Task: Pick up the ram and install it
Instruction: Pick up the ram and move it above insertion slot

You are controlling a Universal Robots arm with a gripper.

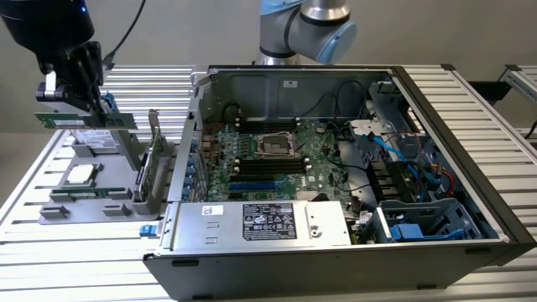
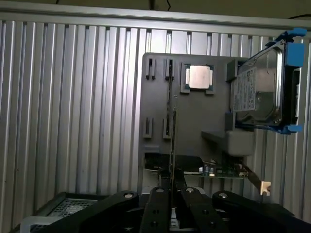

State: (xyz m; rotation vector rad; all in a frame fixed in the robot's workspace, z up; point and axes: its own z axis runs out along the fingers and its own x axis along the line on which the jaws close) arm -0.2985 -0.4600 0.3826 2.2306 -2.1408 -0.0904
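exterior view: the gripper (image 1: 90,112) hangs at about ten o'clock from the open computer case (image 1: 336,258). its pincer is pressed onto the ram (image 1: 71,120) near the stick's middle, taking it from the upper edge. the ram is in the air, clear above the grey tray (image 1: 50,211), with the processor chip (image 1: 80,175) lying at six o'clock below it. it is well apart from the motherboard (image 1: 293,157). its long axis runs nine to three o'clock, close to level, and the board stands on edge with one broad face toward the camera. which long edge carries the contacts i cannot tell.

wrist view: the ram (image 2: 171,141) shows edge-on as a thin dark line running straight out from between the fingers (image 2: 158,204). beyond it lie the tray (image 2: 155,97), a hard drive (image 2: 257,92) and an expansion card (image 2: 221,170).

handling, as a judgement: the stick is light, stiff and thin, so it should not sag. it is probably fragile at the chips and the contact edge. a pinch across the flat faces at mid-length, as here, looks right. an off-centre hold would likely let it tip.
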